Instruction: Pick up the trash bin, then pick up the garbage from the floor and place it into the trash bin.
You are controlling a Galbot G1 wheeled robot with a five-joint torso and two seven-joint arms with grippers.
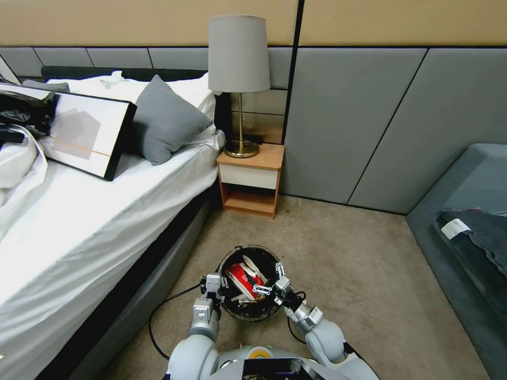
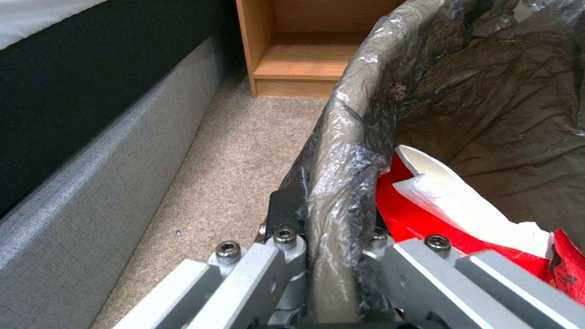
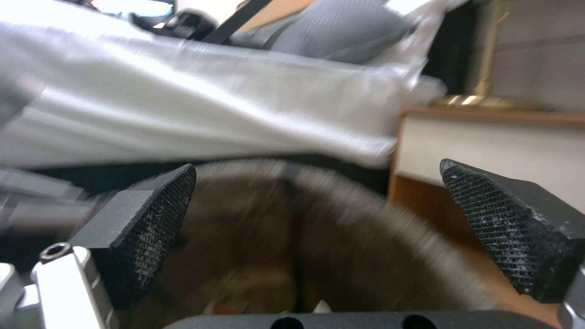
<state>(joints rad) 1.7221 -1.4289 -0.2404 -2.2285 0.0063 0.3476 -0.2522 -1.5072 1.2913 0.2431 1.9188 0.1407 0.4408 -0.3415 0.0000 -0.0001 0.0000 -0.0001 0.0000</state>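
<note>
The trash bin (image 1: 262, 313), a round bin lined with a dark bag, is held in front of my body above the carpet. My left gripper (image 1: 215, 286) is shut on its left rim; in the left wrist view the gripper (image 2: 332, 228) clamps the bag-covered rim (image 2: 359, 105). Garbage lies inside the bin: a crumpled red-and-white wrapper (image 1: 240, 276) (image 2: 451, 205). My right gripper (image 1: 269, 280) hovers over the right side of the bin's mouth, open, with nothing between its pads (image 3: 155, 228). The bin (image 3: 341, 237) appears blurred under it.
A bed (image 1: 79, 221) with white sheets runs along the left, close to the bin. A wooden nightstand (image 1: 249, 179) with a lamp (image 1: 239, 79) stands by the wall ahead. A grey couch (image 1: 470, 221) is on the right. A black cable (image 1: 158, 316) loops on the carpet.
</note>
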